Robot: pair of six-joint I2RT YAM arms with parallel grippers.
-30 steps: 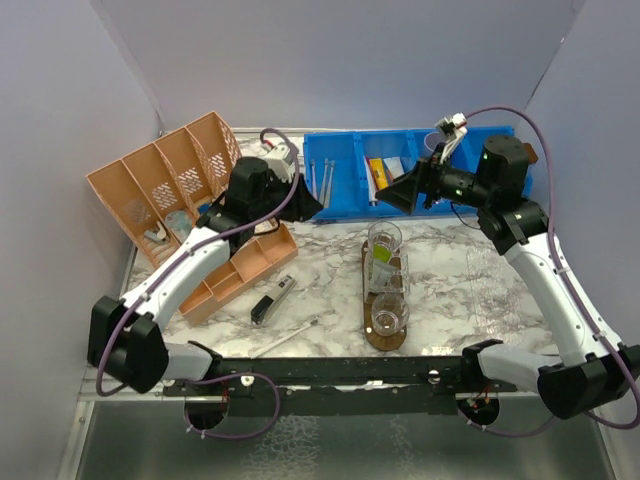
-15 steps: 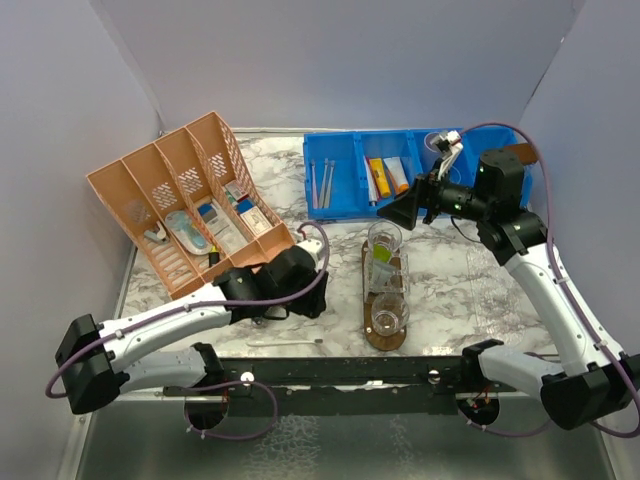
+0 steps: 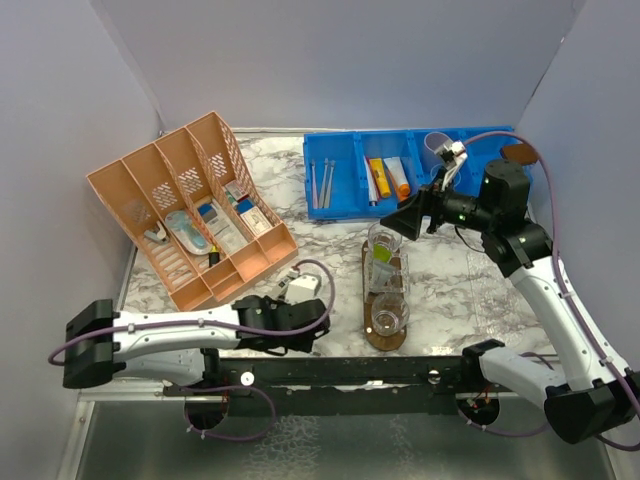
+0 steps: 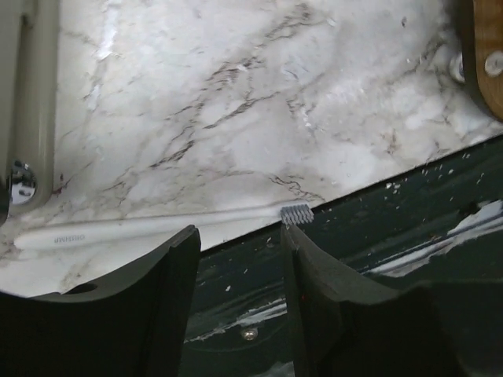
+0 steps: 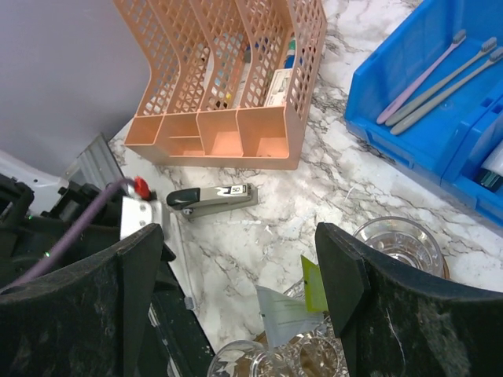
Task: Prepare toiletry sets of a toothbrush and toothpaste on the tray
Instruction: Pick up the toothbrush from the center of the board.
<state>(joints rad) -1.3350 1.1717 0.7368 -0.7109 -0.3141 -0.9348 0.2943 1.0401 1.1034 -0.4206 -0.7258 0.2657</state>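
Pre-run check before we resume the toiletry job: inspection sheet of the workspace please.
Surface: marble table, no spill seen.
Job's things: two tumblers on the tray, clear holder between them with a lime and a grey item; toothbrush flat at the near edge.
Clutter: orange basket, blue bin, stapler.
Grippers: left gripper jaws open at the toothbrush; right gripper open, empty, near the tray's far end.
Cables: purple cables loop off both wrists.
Surroundings: plain walls.

i see that my left arm point(image 3: 170, 328) and right arm point(image 3: 562, 305) both have white links, black joints and a purple cable point(image 5: 78, 224).
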